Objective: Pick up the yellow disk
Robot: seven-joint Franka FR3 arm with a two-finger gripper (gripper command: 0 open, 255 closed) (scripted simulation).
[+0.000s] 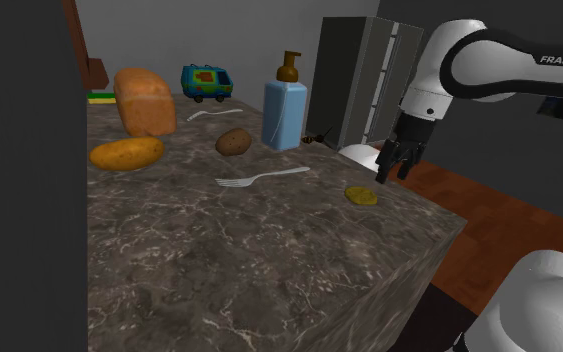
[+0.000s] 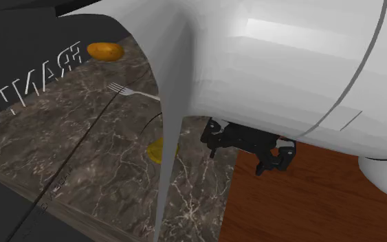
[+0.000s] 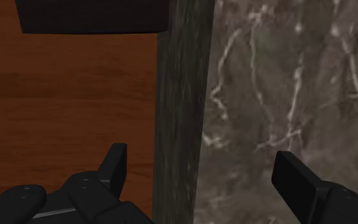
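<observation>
My hand [image 3: 203, 181] hangs wide open and empty, straddling the edge of the desk [image 3: 285, 76], with the wooden floor [image 3: 75, 95] under one finger. I judge this as the approach. The yellow disk [image 1: 360, 195] lies flat on the desk near that edge, just beside the hand. Next I must shift inward over the disk, short of the fork [image 1: 264, 179] beyond, then descend.

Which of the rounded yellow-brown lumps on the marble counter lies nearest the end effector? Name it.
The small flat yellow disk, at the counter's edge beside the black end effector; the brown potato and the large orange lump lie farther back.
</observation>
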